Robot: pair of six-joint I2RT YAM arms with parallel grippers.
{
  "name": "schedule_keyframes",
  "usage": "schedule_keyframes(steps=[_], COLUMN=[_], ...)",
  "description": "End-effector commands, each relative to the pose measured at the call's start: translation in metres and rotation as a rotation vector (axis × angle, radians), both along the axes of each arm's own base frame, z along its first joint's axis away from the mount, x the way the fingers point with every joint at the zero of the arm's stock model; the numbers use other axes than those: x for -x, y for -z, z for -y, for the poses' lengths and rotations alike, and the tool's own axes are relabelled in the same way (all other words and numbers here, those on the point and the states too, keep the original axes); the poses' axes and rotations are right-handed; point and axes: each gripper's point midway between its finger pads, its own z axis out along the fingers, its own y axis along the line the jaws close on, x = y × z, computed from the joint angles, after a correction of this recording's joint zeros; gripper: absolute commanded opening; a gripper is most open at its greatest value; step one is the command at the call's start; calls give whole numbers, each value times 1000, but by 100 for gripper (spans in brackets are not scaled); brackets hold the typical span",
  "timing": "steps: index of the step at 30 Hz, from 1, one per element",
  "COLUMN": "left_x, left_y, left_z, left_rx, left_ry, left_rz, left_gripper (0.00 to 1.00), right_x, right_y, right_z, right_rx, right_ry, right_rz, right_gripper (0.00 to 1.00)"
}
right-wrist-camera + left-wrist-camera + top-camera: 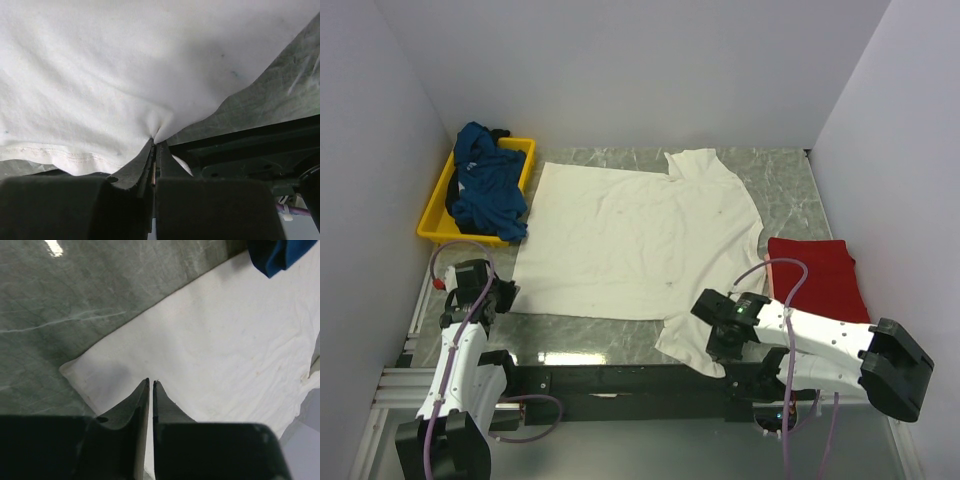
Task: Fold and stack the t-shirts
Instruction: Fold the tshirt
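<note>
Right jaws: pressed together, pinching the edge of the white shirt's near sleeve. The cloth puckers into the tips.
Left jaws: almost together with only a thin slit between them, and nothing seen in it. The tips sit over the shirt's near-left hem corner.
White shirt, place: spread flat in the middle of the table, from just beyond the arms out toward the far edge.
Handling: probably light, thin and limp. It will sag, drag and wrinkle rather than hold a shape, and it is not fragile. One pinch would likely lift only a peak of cloth.
Where to hold: hem corners and sleeve edges look best, since the stitched, doubled cloth there gives the jaws more to bite. A hold at each end should carry a fold over evenly.
Pointing: neck to the right, hem to the left, with one sleeve near and one far.
Long axis: left to right across the table.
Red shirt: already folded, lying flat at the right, just beside the white shirt's neck.
Blue shirt: bunched in the tray at the far left and spilling over its right rim. Its direction cannot be told.
</note>
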Motion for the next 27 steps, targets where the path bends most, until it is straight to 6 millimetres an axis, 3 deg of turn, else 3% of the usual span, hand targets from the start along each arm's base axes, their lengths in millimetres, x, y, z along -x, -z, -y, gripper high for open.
schedule_keyframes(steps=[1,3,13,22,27], left_x=[-1,0,9,20,23], left_y=[-9,-6,20,23,22], left_z=[-12,-16,-23,-34,-37], left_rx=[-51,-61,-63,-100,-108], left_ry=[-46,-69,-128,-186,-209], left_rz=[1,-13,-102,-166,-193], left_gripper=[14,18,17,18,36], right_x=[-21,-24,-46,-66,-73], right_y=[-3,-11,-54,-73,-71], right_z=[3,1,-2,-2,-5], right_rx=[29,16,-41,-75,-81], right_ry=[13,11,17,15,-7], right_rz=[100,120,250,319,322], right_gripper=[0,0,0,0,0])
